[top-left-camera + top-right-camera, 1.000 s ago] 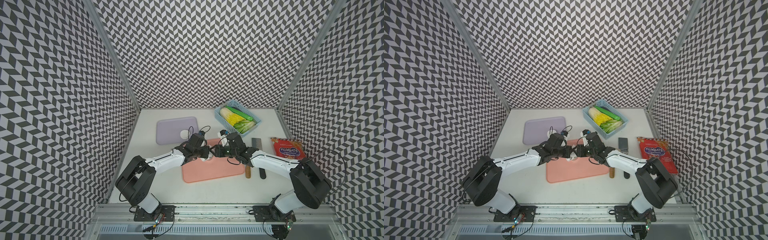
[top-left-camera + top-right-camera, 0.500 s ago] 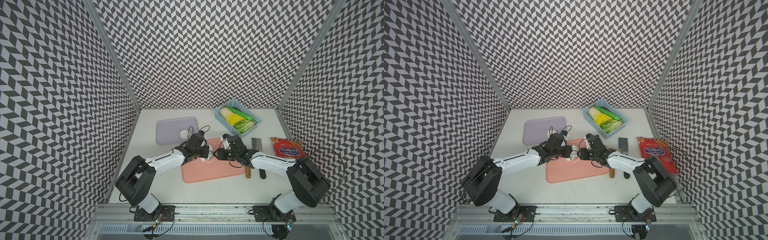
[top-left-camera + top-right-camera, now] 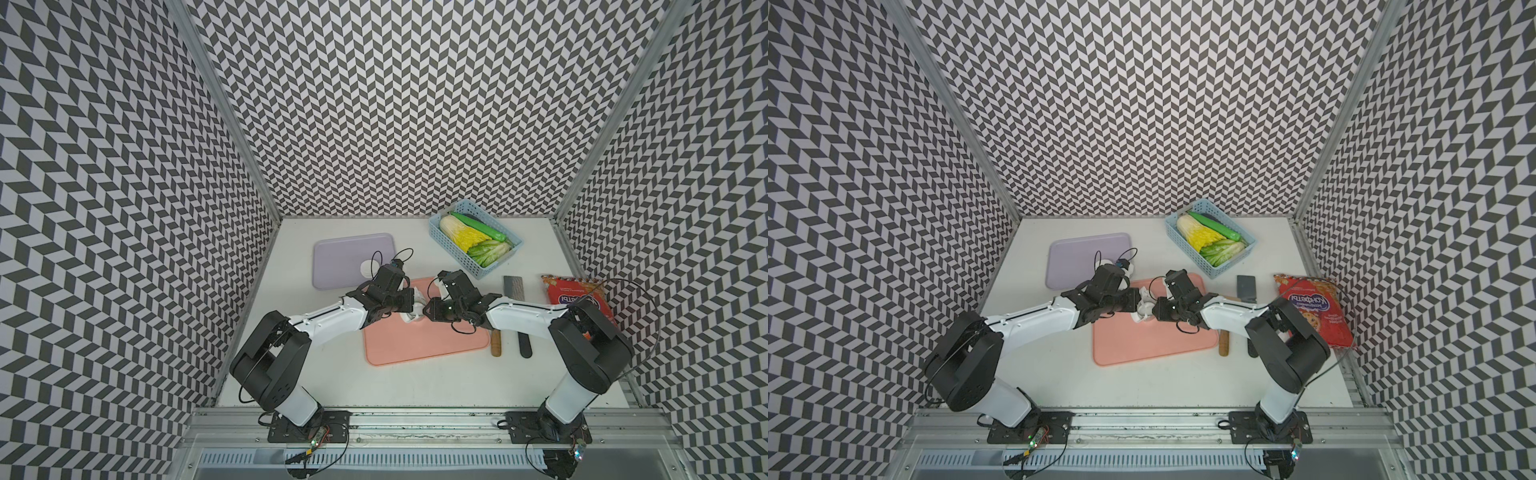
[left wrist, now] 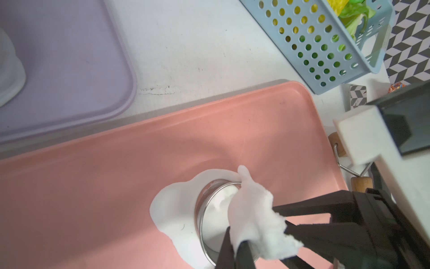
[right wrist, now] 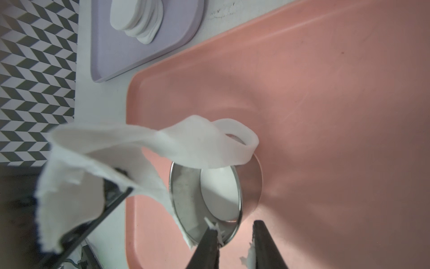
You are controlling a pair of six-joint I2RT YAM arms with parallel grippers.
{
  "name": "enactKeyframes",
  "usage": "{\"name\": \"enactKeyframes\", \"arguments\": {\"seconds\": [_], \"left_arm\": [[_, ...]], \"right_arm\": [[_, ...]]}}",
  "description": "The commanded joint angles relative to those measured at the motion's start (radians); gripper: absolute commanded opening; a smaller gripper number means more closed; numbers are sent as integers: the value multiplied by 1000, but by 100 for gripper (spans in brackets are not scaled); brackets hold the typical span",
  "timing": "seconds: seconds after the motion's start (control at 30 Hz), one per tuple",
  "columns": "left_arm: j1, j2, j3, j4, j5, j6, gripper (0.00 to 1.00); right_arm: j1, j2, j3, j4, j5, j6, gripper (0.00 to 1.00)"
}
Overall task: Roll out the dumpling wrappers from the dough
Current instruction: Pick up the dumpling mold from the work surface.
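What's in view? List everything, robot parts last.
pink tray: one, pink, centre.
lilac tray: one, lilac, left rear.
dumpling wrappers: one stack, white, lilac tray.
dough: one strip, white, lifted over pink tray.
metal ring: one, silver, pink tray.
basket: one, blue, right rear, vegetables inside.
snack bag: one, red, right edge.
slab: one, grey, beside snack bag.
wooden handle: one, brown, beside pink tray.
black handle: one, black, beside it.
left tool: black, shut on dough.
right tool: black, open.

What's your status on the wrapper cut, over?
Left gripper shut on the dough scrap, raised, its loop draped over the ring cutter. Right gripper open astride the cutter's rim. Cut wrapper inside the cutter, on pink board.
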Motion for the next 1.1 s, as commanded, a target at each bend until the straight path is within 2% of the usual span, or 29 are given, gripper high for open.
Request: {"name": "enactKeyframes", "arguments": {"seconds": [0.0, 0.2, 0.57, 1.07], "left_arm": [[11, -12, -15, 13, -17, -13, 0], [28, -15, -26, 18, -21, -32, 0], [79, -32, -49, 14, -30, -57, 0], [106, -77, -79, -20, -55, -68, 0]], "right_arm": [[13, 25, 44, -46, 41, -6, 24], [24, 54, 90, -121, 77, -25, 16], [30, 72, 111, -150, 85, -47, 3], [30, 81, 140, -205, 157, -29, 0]]}}
